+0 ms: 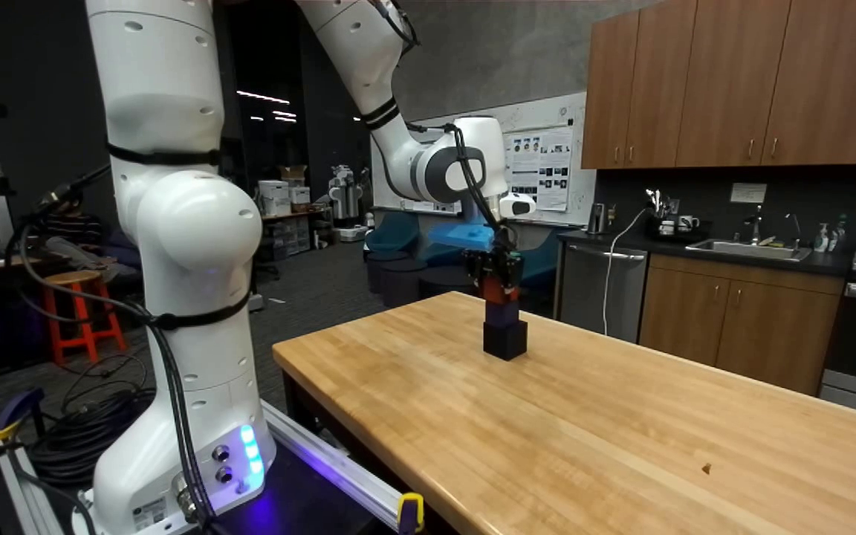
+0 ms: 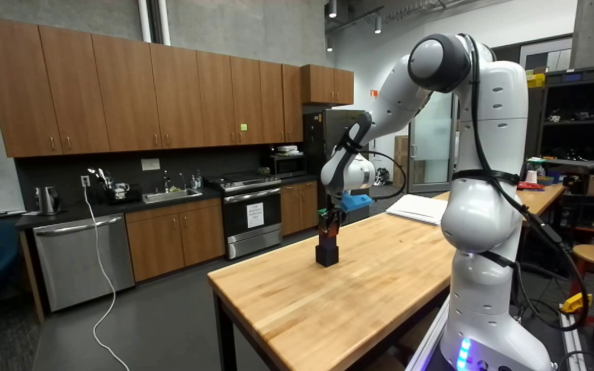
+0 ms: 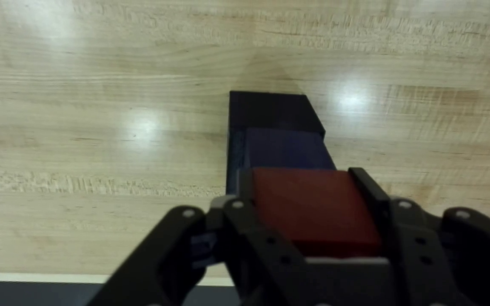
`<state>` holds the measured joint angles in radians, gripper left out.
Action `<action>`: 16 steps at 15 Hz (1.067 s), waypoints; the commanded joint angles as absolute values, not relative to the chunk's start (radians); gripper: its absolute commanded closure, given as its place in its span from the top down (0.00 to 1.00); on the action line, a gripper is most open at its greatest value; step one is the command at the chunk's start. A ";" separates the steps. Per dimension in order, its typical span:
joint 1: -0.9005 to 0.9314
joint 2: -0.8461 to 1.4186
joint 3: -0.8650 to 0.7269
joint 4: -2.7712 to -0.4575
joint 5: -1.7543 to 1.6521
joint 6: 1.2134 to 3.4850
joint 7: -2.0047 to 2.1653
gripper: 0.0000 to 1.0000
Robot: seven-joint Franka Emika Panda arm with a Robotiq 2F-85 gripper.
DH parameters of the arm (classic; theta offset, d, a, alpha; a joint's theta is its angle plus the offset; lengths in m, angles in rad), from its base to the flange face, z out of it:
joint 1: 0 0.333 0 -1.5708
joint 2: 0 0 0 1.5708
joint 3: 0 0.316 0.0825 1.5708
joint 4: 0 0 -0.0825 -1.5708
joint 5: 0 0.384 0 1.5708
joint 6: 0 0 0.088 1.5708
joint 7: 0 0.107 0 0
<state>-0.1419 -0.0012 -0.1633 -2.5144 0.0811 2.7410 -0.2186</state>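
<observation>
My gripper [image 3: 302, 182] points down, with its two fingers against opposite sides of a red block [image 3: 313, 208]. The red block also shows between the fingers in both exterior views [image 1: 500, 291] [image 2: 329, 229]. It sits on top of a dark purple-blue block [image 1: 501, 313], which stands on a wider black block [image 1: 504, 339] on the table. In the wrist view the purple-blue block [image 3: 289, 148] and black block [image 3: 270, 110] show just beyond the red one. The stack looks upright. The underside of the red block is hidden.
The wooden table [image 1: 584, 416] has its far edge close behind the stack. A pile of white paper [image 2: 418, 208] lies on the table near the arm. A small brown bit [image 1: 707, 468] lies on the tabletop. A blue part [image 1: 463, 235] juts from the wrist.
</observation>
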 commanded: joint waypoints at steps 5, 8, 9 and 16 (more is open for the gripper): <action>-0.147 0.009 -0.160 -2.501 0.091 2.728 -0.260 0.31; -0.147 0.013 -0.158 -2.499 0.087 2.730 -0.258 0.31; -0.147 0.013 -0.158 -2.500 0.083 2.735 -0.264 0.31; -0.147 0.011 -0.158 -2.497 0.081 2.729 -0.269 0.97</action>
<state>-0.1415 0.0088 -0.1618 -2.5103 0.0809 2.7416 -0.2506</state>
